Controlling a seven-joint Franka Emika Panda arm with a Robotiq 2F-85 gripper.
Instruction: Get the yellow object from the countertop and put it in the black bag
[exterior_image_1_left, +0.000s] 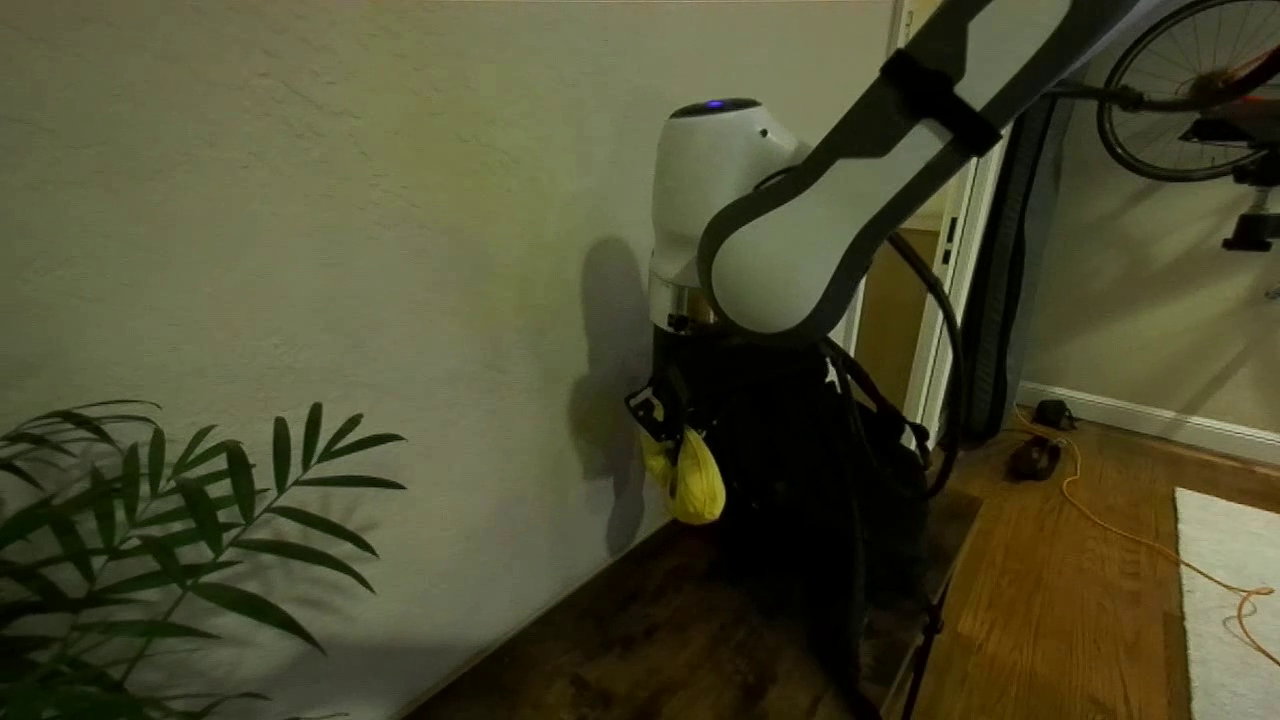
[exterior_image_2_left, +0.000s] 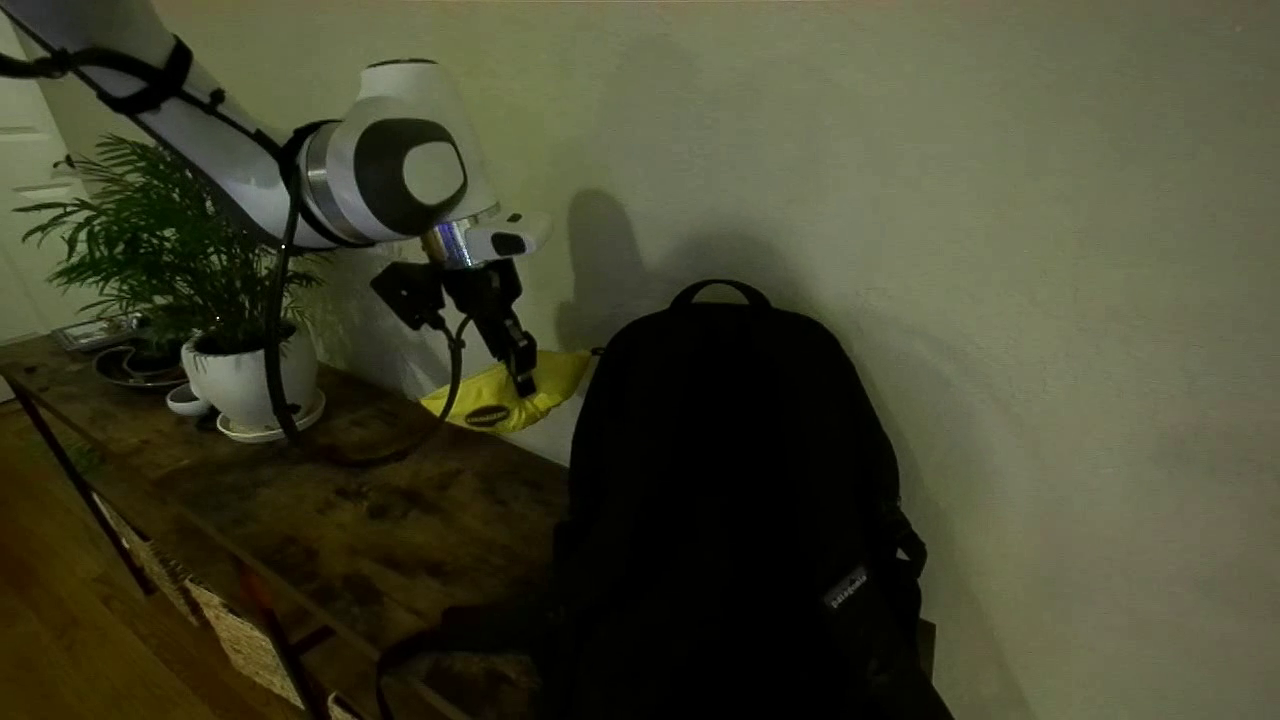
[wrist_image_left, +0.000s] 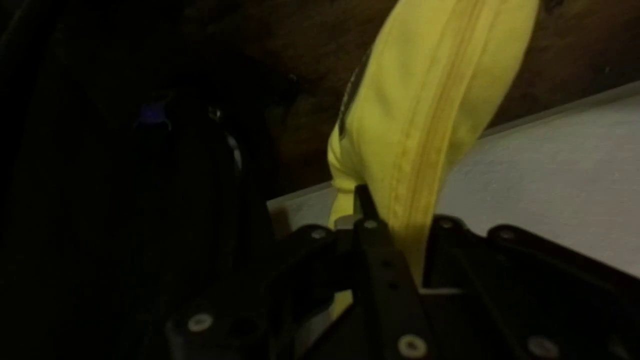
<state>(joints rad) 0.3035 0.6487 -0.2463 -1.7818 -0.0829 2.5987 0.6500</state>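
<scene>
Presently, I confirm that the wall (exterior_image_2_left: 1050, 250) backs the desk (exterior_image_2_left: 440, 500) and that the arm (exterior_image_2_left: 345, 190) reaches over it. The black bag (exterior_image_2_left: 740, 480) stands upright on the desk beside the wall; I see its top loop (exterior_image_2_left: 720, 290) but no opening. A white plant pot (exterior_image_2_left: 238, 385) stands farther along, well apart from the bag. The yellow pouch (exterior_image_2_left: 478, 392) is held in the air between the two, just beside the bag and, by my reading, clear of the desk. The pincer (wrist_image_left: 405, 225) is closed on the fabric, its jaws parted only by the pinched cloth. Reference relation: the pouch runs crosswise through the pincer, projecting on both sides, its long axis nearly level in an exterior view with its tapered end (exterior_image_2_left: 572, 368) slanting up toward the bag's edge; whether that end touches, I cannot tell. In both exterior views the pouch shows lower than the bag's top. Accordingly, I judge the next step is to raise the pincer, then traverse toward the bag. Caution: a low traverse could snag the bag's side.
</scene>
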